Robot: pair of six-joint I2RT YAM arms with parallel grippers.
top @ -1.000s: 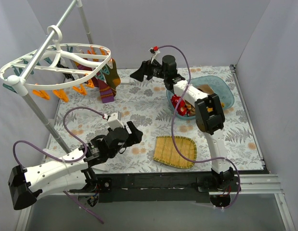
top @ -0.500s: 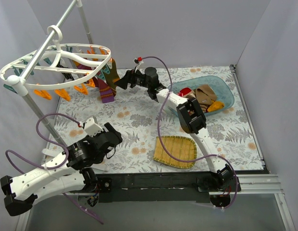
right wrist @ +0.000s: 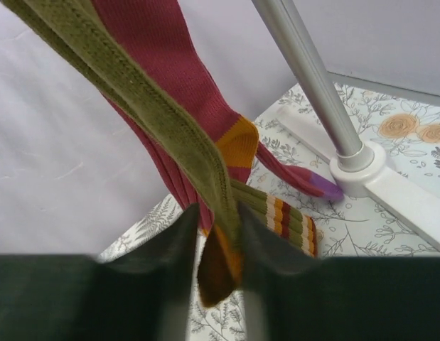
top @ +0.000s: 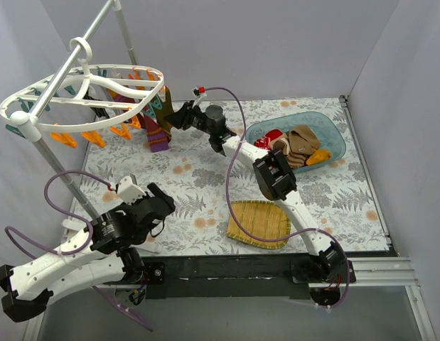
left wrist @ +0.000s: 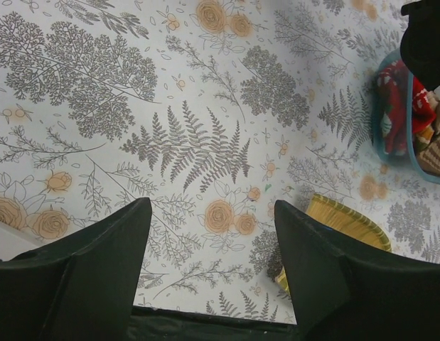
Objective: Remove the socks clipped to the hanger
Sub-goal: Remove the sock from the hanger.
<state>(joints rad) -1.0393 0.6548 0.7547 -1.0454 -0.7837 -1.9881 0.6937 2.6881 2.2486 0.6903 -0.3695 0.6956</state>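
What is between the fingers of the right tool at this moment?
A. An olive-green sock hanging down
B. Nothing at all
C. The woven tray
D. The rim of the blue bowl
A: in the right wrist view the right tool pinches the olive-green sock from both sides, just above its orange end.

Top edge cuts off the olive sock (right wrist: 170, 135) (clip out of sight), the maroon sock (right wrist: 170, 50), the pole (right wrist: 305, 71) too.
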